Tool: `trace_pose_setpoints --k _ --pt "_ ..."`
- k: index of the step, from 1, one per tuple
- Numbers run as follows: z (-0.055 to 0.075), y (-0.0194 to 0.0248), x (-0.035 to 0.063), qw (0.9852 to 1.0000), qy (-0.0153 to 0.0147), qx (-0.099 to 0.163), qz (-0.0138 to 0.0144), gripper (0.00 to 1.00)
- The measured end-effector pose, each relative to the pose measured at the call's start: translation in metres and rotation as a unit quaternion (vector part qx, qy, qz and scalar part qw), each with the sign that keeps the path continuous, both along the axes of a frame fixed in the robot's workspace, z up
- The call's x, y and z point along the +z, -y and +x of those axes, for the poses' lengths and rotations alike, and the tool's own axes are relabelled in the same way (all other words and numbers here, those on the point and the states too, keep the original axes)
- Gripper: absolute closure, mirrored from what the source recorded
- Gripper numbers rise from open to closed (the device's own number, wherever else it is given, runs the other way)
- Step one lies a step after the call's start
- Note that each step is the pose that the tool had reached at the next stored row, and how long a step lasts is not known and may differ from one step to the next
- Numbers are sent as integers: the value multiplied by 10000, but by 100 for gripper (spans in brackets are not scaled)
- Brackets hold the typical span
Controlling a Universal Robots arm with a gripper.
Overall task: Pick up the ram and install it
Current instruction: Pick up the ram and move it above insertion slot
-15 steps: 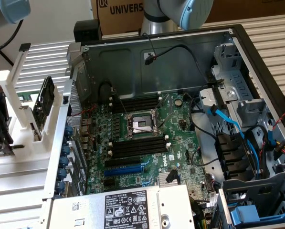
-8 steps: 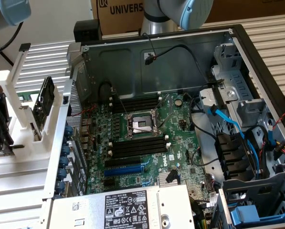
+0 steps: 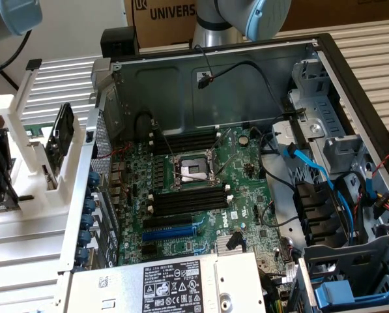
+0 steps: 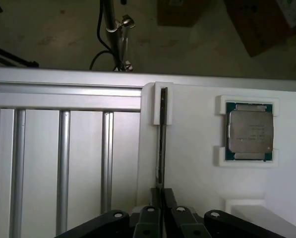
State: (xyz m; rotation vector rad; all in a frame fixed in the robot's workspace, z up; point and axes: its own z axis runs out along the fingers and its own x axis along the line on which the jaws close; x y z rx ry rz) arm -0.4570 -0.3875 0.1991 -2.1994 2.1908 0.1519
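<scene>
Start from the ribbed aluminium table (image 3: 25, 261) and the large grey sheet-steel computer case (image 3: 161, 85) lying open on it, green motherboard (image 3: 246, 195) face up. Inspect the two banks of long black plastic memory slots with white end clips (image 3: 187, 201), one bank on each side of the square metal processor socket (image 3: 193, 171): all bare, no module seated. Disregard the blue expansion slot (image 3: 171, 233) nearer the camera. Record installation as not begun. Locate the white plastic fixture (image 3: 34, 171) on the table, outside the case on the exterior view's left. In the wrist view, find the ram (image 4: 160, 144), a long, thin, dark green-black circuit stick seen edge-on, standing on its long edge on a white plate judged to belong to that fixture. Note its far end lodged in a small white notched bracket (image 4: 157, 106), and a square silver-lidded processor chip (image 4: 250, 131) in white corner holders nearby, clearly apart from the stick. Confirm the black gripper (image 4: 160, 194) at the near end of the ram, jaws drawn together and pinching the stick, one black finger (image 4: 148, 220) against each face. Treat the grasp as made and the lift as not yet done, with the ram seated in the bracket and level with the plate. Count as outstanding the removal from the fixture, the transfer to the case and the seating in a memory slot.
</scene>
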Motion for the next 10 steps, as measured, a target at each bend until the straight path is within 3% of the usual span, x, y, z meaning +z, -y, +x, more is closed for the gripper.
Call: trace_pose_setpoints --k 10 --pt "0 0 0 10000 0 0 0 88"
